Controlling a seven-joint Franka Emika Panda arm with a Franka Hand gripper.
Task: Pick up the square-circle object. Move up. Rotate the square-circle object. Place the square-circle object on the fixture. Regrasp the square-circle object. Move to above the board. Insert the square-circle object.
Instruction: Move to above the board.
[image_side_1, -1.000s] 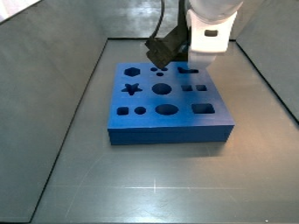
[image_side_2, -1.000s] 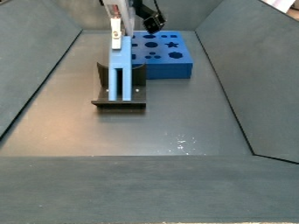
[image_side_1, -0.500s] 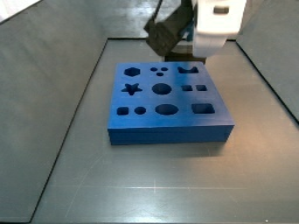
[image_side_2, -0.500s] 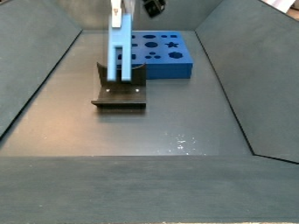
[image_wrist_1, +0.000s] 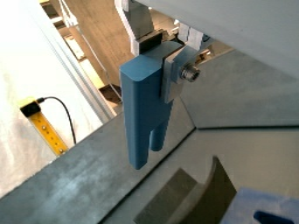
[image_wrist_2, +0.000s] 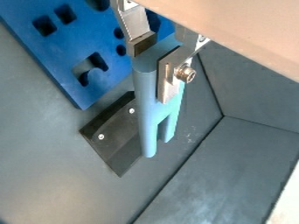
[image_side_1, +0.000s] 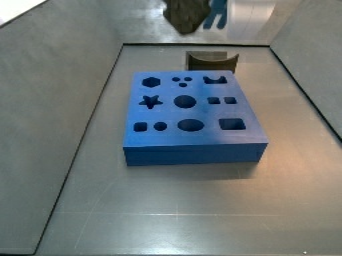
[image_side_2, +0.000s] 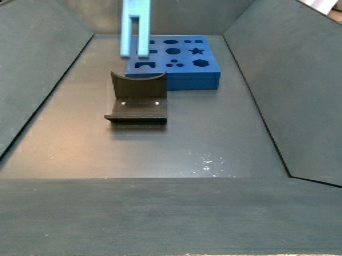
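Observation:
The square-circle object (image_wrist_1: 149, 105) is a pale blue peg with a slotted lower end, hanging upright. My gripper (image_wrist_1: 159, 54) is shut on its upper end, one silver finger (image_wrist_2: 174, 72) flat against each side. In a side view the square-circle object (image_side_2: 135, 28) hangs clear above the dark fixture (image_side_2: 136, 95), and the gripper is cut off by the frame edge. The blue board (image_side_2: 183, 60) with dark cut-outs lies just behind the fixture. In a side view only the peg's lower part (image_side_1: 198, 14) shows, above the fixture (image_side_1: 209, 60) and the board (image_side_1: 194, 110).
Grey sloping walls (image_side_2: 47, 90) enclose the grey floor (image_side_2: 201, 140) on the sides. The fixture's dark base plate (image_wrist_2: 117, 140) lies on the floor next to the board's corner (image_wrist_2: 65, 52).
The gripper has risen with the square-circle object. The peg stood in the fixture before and now hangs above it.

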